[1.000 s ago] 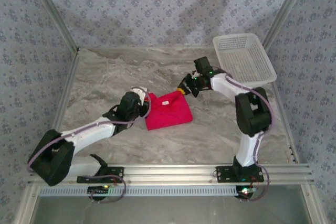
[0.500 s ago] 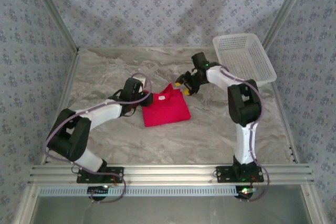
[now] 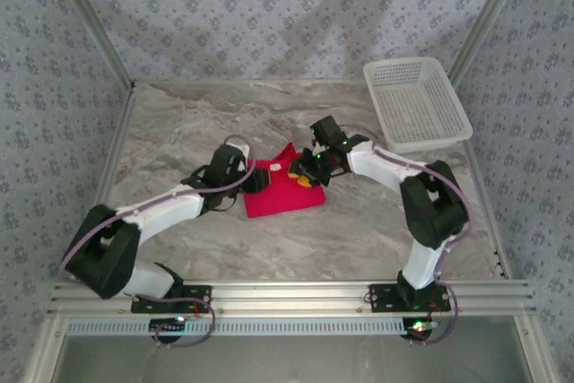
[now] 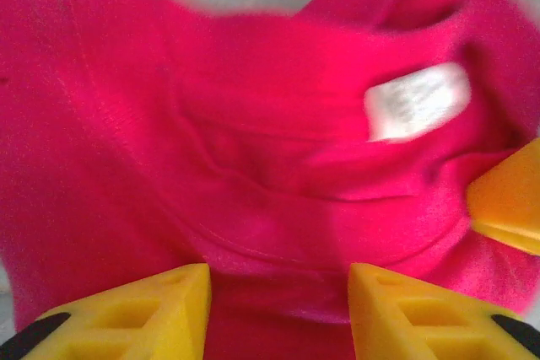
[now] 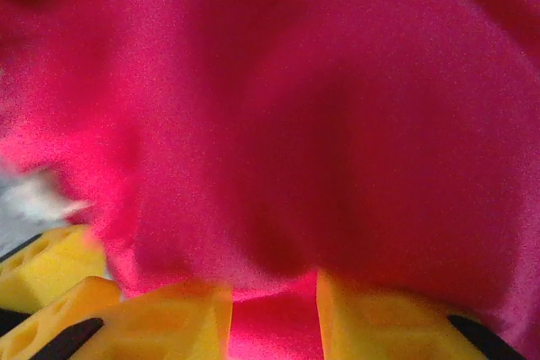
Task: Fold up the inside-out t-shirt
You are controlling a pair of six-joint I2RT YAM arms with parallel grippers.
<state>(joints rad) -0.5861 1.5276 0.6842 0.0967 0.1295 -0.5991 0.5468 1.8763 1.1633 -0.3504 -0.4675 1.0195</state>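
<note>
Red inside-out t-shirt [image 3: 287, 196] lies folded at the centre of the table [image 3: 179, 132], white neck tag [image 4: 416, 100] showing. At its 9 o'clock, the left gripper [image 3: 257, 178] straddles cloth, fingers spread. At 1 o'clock, the right gripper [image 3: 309, 168] holds its fingers apart over the cloth. Risk: a one-sided pull could drag the whole shirt instead of folding it.

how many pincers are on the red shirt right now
2. The left pincer sits at the left edge of the t-shirt. The right pincer is over its far right part, with red cloth between its jaws.
</note>
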